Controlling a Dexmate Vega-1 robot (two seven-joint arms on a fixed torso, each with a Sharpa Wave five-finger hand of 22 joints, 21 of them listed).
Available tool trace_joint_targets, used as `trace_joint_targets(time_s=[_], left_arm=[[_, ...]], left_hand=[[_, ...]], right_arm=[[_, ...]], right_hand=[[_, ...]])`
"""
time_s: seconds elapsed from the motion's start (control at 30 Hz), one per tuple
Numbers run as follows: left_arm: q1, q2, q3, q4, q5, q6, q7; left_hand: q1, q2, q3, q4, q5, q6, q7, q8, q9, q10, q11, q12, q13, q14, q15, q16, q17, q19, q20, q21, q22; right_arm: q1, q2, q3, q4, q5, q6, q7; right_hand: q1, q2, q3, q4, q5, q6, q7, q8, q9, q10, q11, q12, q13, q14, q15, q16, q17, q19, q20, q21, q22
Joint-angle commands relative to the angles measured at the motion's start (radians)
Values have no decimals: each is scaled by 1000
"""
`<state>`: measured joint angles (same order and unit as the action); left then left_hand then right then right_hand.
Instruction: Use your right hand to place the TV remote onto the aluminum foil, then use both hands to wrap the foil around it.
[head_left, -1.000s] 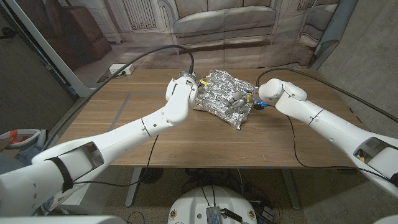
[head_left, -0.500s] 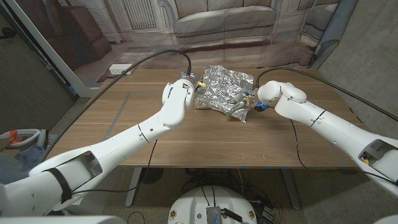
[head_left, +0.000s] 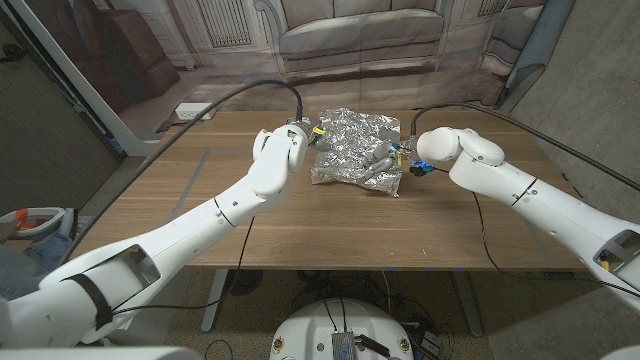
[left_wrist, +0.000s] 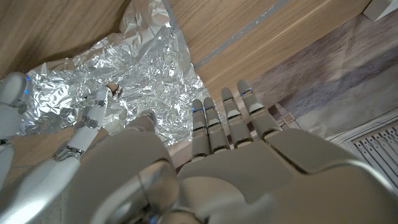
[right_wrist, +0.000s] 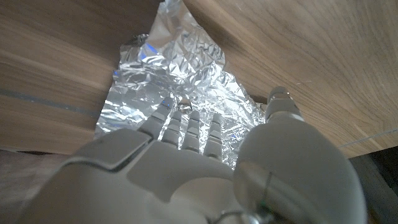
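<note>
Head view: crumpled foil (head_left: 357, 148) lies far-centre on the worktop (head_left: 300, 220), remote presumably hidden inside; right robot hand (head_left: 385, 162) holds fingers just above its near-right edge; left robot hand (head_left: 303, 133), fingers extended, touches its left side, gripping nothing; wrapping underway; next, tuck loose edges.

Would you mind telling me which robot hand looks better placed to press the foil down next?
Probably the right robot hand: its fingers are already just above the crumpled foil, while the left robot hand sits at its edge.

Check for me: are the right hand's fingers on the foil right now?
Not touching. In the head view the right hand has its fingers just above the crumpled aluminum foil; the right wrist view shows the fingertips raised above it.
</note>
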<state>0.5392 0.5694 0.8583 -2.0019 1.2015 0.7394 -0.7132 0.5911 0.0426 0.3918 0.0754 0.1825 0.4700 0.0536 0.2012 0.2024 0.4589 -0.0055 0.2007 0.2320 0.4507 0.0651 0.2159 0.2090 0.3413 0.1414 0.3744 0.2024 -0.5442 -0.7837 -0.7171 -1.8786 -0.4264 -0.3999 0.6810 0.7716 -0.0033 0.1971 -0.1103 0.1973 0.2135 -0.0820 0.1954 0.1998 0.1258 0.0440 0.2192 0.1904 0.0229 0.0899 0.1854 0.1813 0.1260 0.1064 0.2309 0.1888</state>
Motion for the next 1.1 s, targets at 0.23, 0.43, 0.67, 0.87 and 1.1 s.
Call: trace_joint_targets(time_s=[0.23,0.43,0.67,0.87,1.1], left_arm=[[162,14,-24,47,-61,-54,503],[205,18,-21,98,-94,-107,673],[204,7,14,178,-77,-141,771],[199,-9,39,236,-57,-158,855],[208,-19,31,274,-111,-222,961]], left_hand=[[74,-56,2,-72,4,-81,-32,-14,0,-41,-57,-13,-6,-34,-53,-18,-10,-47,-36,-15,-2],[95,-94,-9,-100,13,-172,-30,-25,0,-95,-67,-17,-8,-70,-63,-26,-11,-68,-55,-25,-3],[130,-116,-8,-129,21,-170,-33,-10,0,-89,-74,-5,-9,-57,-77,-20,-14,-59,-74,-24,-5],[176,-118,3,-158,30,-126,-54,14,0,-50,-95,15,-11,-30,-101,-13,-15,-51,-99,-24,-8],[206,-131,3,-182,32,-61,-88,39,-1,5,-128,33,-14,11,-129,-8,-18,-29,-114,-19,-11]], right_arm=[[-303,-14,109,-170,-128,2,-507],[-392,24,78,-168,-270,-60,-695],[-421,68,66,-82,-293,-44,-809],[-426,93,55,-29,-302,-21,-872],[-423,99,57,77,-259,120,-986]], right_hand=[[12,-13,-6,-19,19,10,10,9,1,53,-5,17,0,64,-18,12,-3,99,-22,33,-2],[16,-19,-8,-23,24,23,5,13,2,82,-29,25,0,101,-40,16,-4,137,-39,41,-3],[28,-29,-14,-30,37,57,3,21,2,139,-35,39,-1,177,-70,19,-5,244,-94,67,-4],[32,-31,-15,-30,42,83,0,28,2,165,-48,45,-1,210,-86,21,-4,278,-106,74,-5],[64,-16,-1,-38,50,114,1,34,3,211,-44,55,-2,250,-104,20,-4,290,-149,70,-6]])
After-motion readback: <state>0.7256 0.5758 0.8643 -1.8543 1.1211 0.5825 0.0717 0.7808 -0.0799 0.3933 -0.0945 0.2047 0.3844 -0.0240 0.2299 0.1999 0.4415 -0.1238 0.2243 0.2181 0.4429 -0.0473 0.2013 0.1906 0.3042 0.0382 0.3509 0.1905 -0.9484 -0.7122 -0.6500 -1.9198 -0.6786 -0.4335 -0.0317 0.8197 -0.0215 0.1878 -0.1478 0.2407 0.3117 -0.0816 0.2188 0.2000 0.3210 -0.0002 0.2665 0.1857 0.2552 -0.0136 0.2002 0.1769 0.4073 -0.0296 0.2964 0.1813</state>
